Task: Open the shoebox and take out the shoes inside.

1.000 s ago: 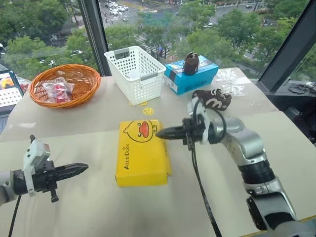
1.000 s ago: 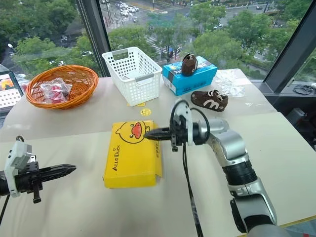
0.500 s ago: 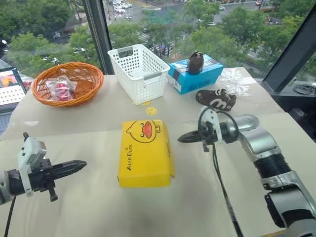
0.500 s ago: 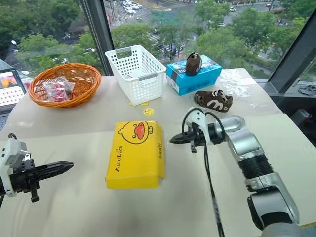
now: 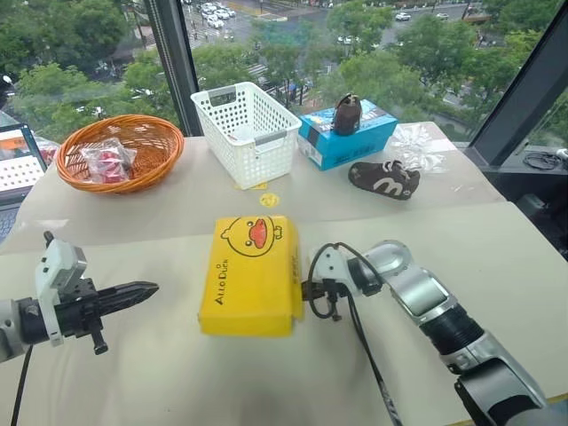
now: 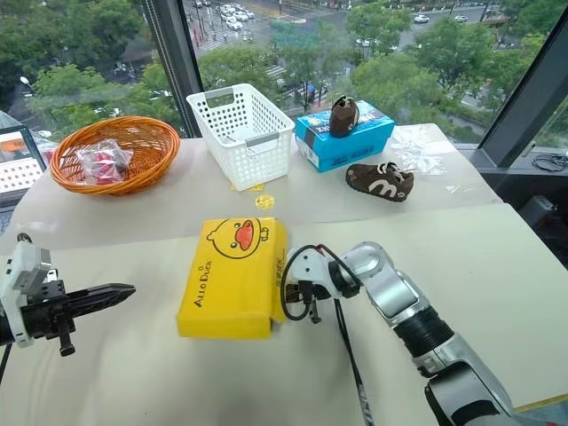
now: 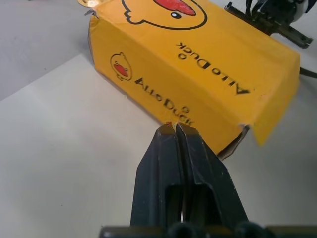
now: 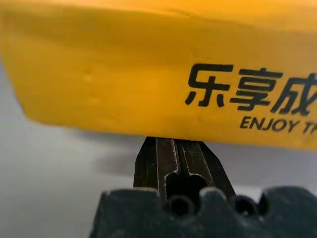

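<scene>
Two grippers, both with jaws closed, empty. Shoebox (image 5: 251, 273) mid-table, lid on. Right gripper (image 5: 306, 289) tips under lid's right skirt; left gripper (image 5: 142, 290) well apart, left. Cardboard likely light, stiff, may slide: you lever lid at right edge, brace left side.

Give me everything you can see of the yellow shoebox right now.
The shoebox is a flat rectangular cardboard box lying closed on the white table. Its bright yellow lid carries a cartoon duck face and "Allo Duck" lettering, with more print on its long side. One lid corner flap stands slightly loose, showing dark base beneath. The shut right gripper has its tips at the lower edge of the lid's long side; actual contact is unclear. The shut left gripper points at it from a distance.
</scene>
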Robot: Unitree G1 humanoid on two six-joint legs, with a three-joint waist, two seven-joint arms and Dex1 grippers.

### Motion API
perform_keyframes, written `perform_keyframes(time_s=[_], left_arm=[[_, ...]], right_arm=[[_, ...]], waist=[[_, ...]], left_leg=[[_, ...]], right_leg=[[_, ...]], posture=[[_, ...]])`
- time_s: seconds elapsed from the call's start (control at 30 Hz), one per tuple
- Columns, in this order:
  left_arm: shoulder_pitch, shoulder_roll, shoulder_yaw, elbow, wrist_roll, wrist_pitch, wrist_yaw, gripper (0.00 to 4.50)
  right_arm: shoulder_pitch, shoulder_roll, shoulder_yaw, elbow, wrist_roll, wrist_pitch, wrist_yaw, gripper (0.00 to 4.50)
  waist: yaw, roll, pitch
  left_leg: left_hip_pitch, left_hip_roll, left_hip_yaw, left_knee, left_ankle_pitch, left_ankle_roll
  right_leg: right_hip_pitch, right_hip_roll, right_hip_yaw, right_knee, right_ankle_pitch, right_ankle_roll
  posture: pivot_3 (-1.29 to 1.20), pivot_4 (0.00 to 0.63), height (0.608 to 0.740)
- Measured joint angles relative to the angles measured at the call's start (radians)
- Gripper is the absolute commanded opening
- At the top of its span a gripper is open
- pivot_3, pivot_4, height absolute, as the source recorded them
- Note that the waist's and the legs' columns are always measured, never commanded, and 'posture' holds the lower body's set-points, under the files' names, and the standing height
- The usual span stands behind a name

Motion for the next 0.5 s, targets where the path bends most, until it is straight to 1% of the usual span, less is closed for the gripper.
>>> perform_keyframes(time_s=[0.2, 0.4, 0.5], left_arm=[[-0.001, 0.001, -0.018, 0.0, 0.001, -0.001, 0.0, 0.09], [0.024, -0.002, -0.015, -0.005, 0.004, -0.003, 0.004, 0.09], [0.085, -0.023, 0.039, -0.032, -0.001, 0.0, 0.008, 0.09]], right_arm=[[-0.017, -0.009, -0.059, -0.055, 0.06, 0.074, -0.001, 0.01], [-0.083, 0.02, -0.088, -0.055, 0.104, 0.113, -0.016, 0.01], [-0.135, 0.048, -0.107, -0.047, 0.137, 0.145, -0.022, 0.01]], waist=[[-0.002, 0.0, 0.0], [-0.004, 0.0, 0.0], [-0.007, 0.0, 0.0]], left_leg=[[0.0, 0.0, 0.0, 0.0, 0.0, 0.0], [0.001, 0.0, 0.0, -0.002, 0.0, 0.0], [0.0, 0.0, 0.001, -0.002, 0.0, 0.0]], right_leg=[[0.0, 0.0, 0.0, 0.0, 0.0, 0.0], [0.0, 0.001, 0.0, 0.0, 0.0, -0.001], [-0.001, 0.001, 0.0, 0.0, 0.0, -0.001]], posture=[[0.0, 0.15, 0.731], [0.0, 0.15, 0.731], [0.0, 0.15, 0.731]])
